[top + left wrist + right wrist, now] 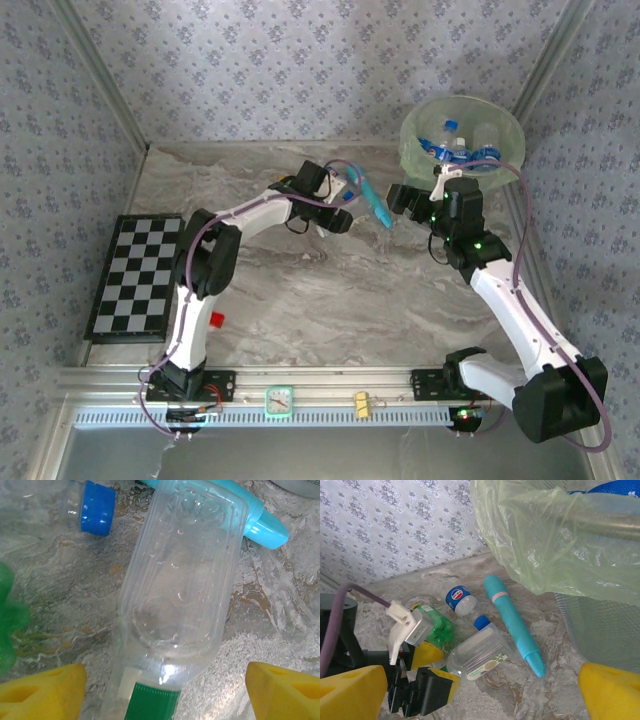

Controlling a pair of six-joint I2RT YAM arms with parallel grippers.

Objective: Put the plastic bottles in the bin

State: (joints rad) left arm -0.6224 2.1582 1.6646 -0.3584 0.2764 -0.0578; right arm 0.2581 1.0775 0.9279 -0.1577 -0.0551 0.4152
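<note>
Well to the left of the left gripper, near the table's left edge, a chequered board lies flat. A small red block sits beside the left arm, nearer its base than its fingers.

On the left gripper the yellow fingers stand apart, one either side of a clear bottle lying flat on the marble. A strip of table shows between each pad and the plastic — no contact seen. The bottle's green-labelled end lies between the fingertips; its squared end points away from them. Outside the finger at the left of the wrist view, a green bottle lies close by. Ahead of the fingertips and to the left, a blue-capped bottle lies with its cap toward the clear one. Ahead and to the right, a teal tube runs past the clear bottle's far end; whether they touch cannot be told.

On the right gripper the yellow fingers are spread wide, with nothing held between them. The teal tube and the bottle group lie on the table ahead of them, toward the left-hand finger. The bin stands just beyond the right-hand finger — pale green liner draped over its rim. Seen from above, several blue-labelled bottles rest inside it.
</note>
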